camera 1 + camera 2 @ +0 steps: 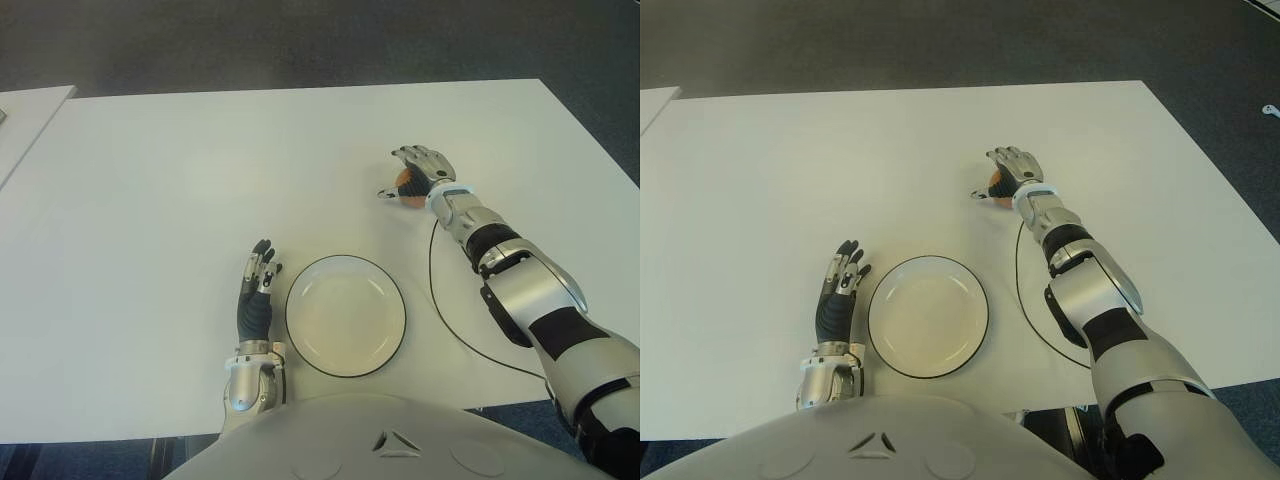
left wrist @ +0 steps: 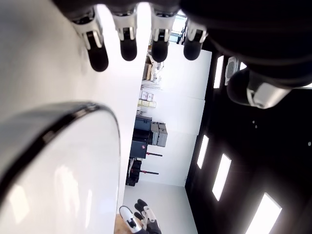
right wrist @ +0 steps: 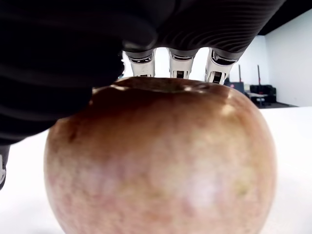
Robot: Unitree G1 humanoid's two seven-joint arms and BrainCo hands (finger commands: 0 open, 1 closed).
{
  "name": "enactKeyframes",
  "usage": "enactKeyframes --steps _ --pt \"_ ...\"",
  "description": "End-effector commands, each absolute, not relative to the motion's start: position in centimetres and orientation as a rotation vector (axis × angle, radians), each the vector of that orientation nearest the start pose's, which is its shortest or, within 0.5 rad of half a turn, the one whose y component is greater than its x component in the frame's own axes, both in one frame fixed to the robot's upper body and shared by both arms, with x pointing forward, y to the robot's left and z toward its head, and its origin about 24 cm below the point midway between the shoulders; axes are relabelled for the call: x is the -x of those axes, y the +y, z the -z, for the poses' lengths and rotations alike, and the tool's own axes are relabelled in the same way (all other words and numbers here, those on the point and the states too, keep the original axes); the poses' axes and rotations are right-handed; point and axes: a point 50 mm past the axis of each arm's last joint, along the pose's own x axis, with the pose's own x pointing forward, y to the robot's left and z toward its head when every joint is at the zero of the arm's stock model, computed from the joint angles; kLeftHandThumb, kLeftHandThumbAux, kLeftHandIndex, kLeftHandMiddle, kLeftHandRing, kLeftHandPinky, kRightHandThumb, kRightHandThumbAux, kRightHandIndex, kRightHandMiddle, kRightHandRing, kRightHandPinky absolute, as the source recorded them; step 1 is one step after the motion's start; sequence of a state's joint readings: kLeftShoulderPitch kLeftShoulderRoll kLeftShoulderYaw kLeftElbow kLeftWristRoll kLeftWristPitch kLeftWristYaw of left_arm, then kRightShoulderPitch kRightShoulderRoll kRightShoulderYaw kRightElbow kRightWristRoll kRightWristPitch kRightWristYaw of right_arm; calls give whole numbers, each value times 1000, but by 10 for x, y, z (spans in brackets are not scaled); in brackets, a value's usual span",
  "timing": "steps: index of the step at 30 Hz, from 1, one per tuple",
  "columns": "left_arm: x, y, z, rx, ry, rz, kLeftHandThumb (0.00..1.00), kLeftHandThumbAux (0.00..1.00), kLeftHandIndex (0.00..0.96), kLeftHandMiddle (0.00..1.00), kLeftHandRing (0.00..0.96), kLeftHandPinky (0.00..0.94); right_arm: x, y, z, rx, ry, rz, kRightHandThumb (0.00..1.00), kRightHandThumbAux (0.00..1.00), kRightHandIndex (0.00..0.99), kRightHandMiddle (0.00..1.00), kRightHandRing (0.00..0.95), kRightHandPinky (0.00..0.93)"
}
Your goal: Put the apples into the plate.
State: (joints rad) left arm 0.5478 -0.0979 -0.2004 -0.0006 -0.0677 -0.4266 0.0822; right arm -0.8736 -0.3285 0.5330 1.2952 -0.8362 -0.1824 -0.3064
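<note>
Apple [image 1: 408, 187] upright on table [image 1: 150, 200], at 1 o'clock from plate [image 1: 392, 345]. Capped by right hand [image 1: 422, 170], fingers [image 3: 178, 62] open over it. Left hand [image 1: 255, 290] at plate's 9 o'clock, fingers straight, apart, empty

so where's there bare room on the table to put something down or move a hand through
The white table is bare across its far edge and whole left side. The black-rimmed white plate is empty. It is crowded only near the front and on the right: the left hand lies open just left of the plate, and the right hand covers the reddish-brown apple, with a thin black cable looping right of the plate.
</note>
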Motion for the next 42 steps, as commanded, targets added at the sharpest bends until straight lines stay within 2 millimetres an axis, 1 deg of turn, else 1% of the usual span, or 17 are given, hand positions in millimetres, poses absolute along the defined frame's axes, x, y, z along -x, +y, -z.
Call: enactKeyframes --steps 1,4,12,20,32,42 --pt "-130 120 20 213 128 -130 101 314 30 35 13 50 -371 -183 -37 1551 77 -255 113 411 0 4 0 42" --pt "-129 121 20 207 125 -137 109 315 38 42 19 56 -371 -188 -37 1551 104 -250 118 419 0 6 0 45" --pt "-129 122 21 213 129 -142 110 313 35 41 18 54 -371 -194 -37 1552 135 -242 127 428 0 13 0 51" --pt "-130 124 20 211 130 -136 115 312 38 41 18 54 -368 -203 -32 1536 197 -240 137 423 0 21 9 58" --pt "-128 125 20 207 133 -138 110 307 42 48 26 57 -365 -200 -26 1506 224 -236 132 386 0 36 27 78" --pt "-126 125 21 205 136 -139 102 305 30 34 18 62 -362 -199 -22 1504 227 -248 121 380 0 40 28 74"
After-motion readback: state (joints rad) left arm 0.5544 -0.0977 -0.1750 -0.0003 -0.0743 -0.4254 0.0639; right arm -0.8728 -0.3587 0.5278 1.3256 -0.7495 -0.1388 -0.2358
